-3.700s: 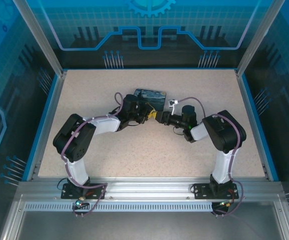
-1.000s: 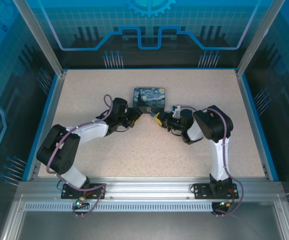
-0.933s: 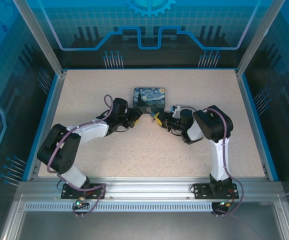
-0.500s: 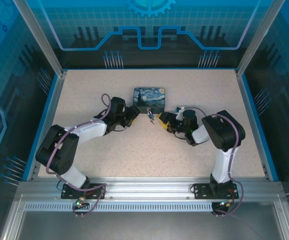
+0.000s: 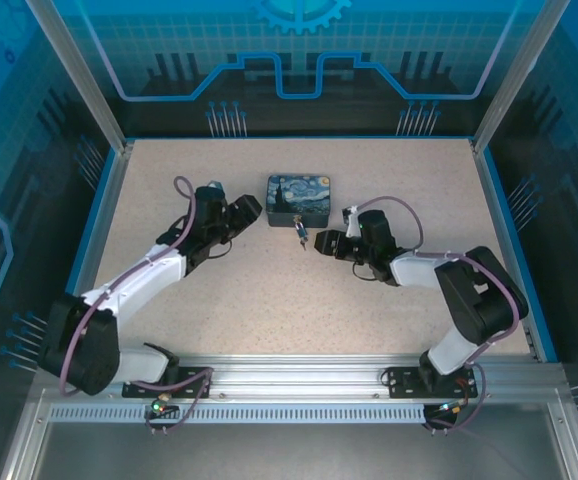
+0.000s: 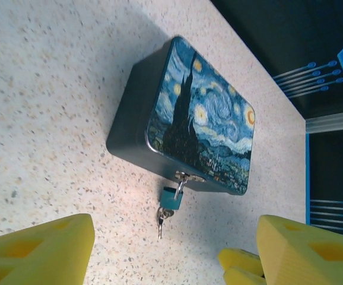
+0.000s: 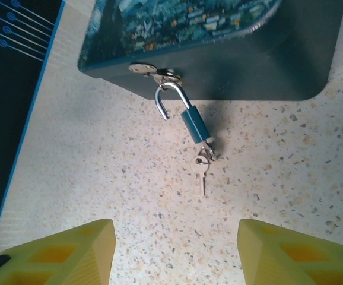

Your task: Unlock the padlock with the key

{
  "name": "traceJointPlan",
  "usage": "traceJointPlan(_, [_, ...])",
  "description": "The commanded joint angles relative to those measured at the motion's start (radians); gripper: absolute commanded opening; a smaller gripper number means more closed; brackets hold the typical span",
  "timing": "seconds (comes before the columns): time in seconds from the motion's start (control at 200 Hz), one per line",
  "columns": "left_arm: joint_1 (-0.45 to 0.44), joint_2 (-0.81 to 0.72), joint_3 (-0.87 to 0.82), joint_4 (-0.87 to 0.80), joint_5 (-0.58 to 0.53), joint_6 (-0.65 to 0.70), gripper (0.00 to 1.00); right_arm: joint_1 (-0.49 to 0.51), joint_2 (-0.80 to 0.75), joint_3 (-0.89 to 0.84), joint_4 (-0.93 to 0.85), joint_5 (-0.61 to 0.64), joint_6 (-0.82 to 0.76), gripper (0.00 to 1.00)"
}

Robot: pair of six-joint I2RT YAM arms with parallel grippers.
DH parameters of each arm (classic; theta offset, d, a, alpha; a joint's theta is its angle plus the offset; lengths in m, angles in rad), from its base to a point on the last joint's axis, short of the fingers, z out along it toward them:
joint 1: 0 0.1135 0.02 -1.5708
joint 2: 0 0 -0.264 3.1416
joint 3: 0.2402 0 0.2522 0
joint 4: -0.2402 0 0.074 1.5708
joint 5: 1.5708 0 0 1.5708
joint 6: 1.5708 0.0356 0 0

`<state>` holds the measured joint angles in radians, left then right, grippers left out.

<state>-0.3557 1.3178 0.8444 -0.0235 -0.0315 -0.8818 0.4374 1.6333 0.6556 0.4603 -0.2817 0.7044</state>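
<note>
Pincers first: I have two, and both stand with their yellow fingers spread wide, holding nothing. My left gripper (image 5: 252, 206) sits just left of the one tin box (image 5: 300, 196), close to its side but, as far as I can tell from above, not touching it. My right gripper (image 5: 320, 242) rests low over the table (image 5: 269, 300), on the near right of the box, pointing toward its front wall.

One padlock (image 7: 193, 124) hangs at the box's front wall, its thin silvery shackle hooked through the small metal hasp there. Its bluish body lies on the table just beside the box. In my right wrist view one leg of the shackle stands clear of the body, so the lock looks sprung open. I count one key (image 7: 202, 170) lying flat on the table at the padlock's lower end, joined to a small bit of metal at the keyhole; whether that bit is a ring or a second key I cannot tell.

From my left wrist, the padlock (image 6: 171, 199) and the key (image 6: 161, 218) lie between my left fingers (image 6: 41, 249), well ahead of them, in front of the painted tin box (image 6: 202, 122). From my right wrist, they lie ahead of my right gripper (image 7: 175, 252), apart from both fingers
</note>
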Motion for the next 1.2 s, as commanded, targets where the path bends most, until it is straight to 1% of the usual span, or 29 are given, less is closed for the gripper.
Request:
traceJointPlan(0.0, [0.011,-0.06,0.013,-0.052,-0.049,0.122,0.76,0.038,0.046,0.037,-0.031,0.033,-0.08,0.56])
traceJointPlan(0.14, [0.014,-0.103,-0.001,-0.075,-0.06,0.152,0.78,0.061,0.088,0.078,-0.026,0.077,-0.131,0.56])
traceJointPlan(0.26, [0.017,-0.148,-0.038,-0.068,-0.059,0.135,0.79,0.061,0.146,0.113,-0.03,0.098,-0.154,0.51])
traceJointPlan(0.41, [0.023,-0.223,-0.08,-0.083,-0.075,0.121,0.79,0.063,0.228,0.131,0.094,0.079,-0.11,0.5])
traceJointPlan(0.515, [0.026,-0.278,-0.106,-0.109,-0.095,0.122,0.8,0.064,0.286,0.178,0.113,0.074,-0.093,0.49])
traceJointPlan(0.585, [0.029,-0.302,-0.122,-0.107,-0.102,0.133,0.82,0.066,0.304,0.192,0.12,0.088,-0.088,0.49])
traceJointPlan(0.64, [0.044,-0.293,-0.123,-0.107,-0.079,0.149,0.85,0.067,0.292,0.174,0.142,0.109,-0.088,0.49])
traceJointPlan(0.69, [0.078,-0.255,-0.107,-0.104,-0.017,0.167,0.87,0.067,0.271,0.162,0.119,0.14,-0.096,0.5])
traceJointPlan(0.77, [0.151,-0.153,-0.069,-0.053,0.132,0.182,0.89,0.062,0.237,0.148,0.057,0.176,-0.117,0.51])
traceJointPlan(0.815, [0.186,-0.083,-0.039,-0.004,0.229,0.186,0.91,0.059,0.219,0.123,0.062,0.177,-0.123,0.55])
traceJointPlan(0.885, [0.212,0.051,0.031,0.039,0.322,0.193,0.94,0.051,0.18,0.089,0.061,0.191,-0.122,0.61])
traceJointPlan(1.025, [0.215,0.297,0.203,0.061,0.403,0.21,0.97,0.004,0.108,0.079,-0.016,0.184,-0.128,0.68])
traceJointPlan(1.156, [0.215,0.48,0.335,0.097,0.44,0.191,0.98,-0.048,0.043,0.101,-0.114,0.188,-0.138,0.9])
traceJointPlan(1.196, [0.215,0.533,0.376,0.103,0.467,0.183,0.99,-0.072,0.039,0.12,-0.142,0.165,-0.138,0.93])
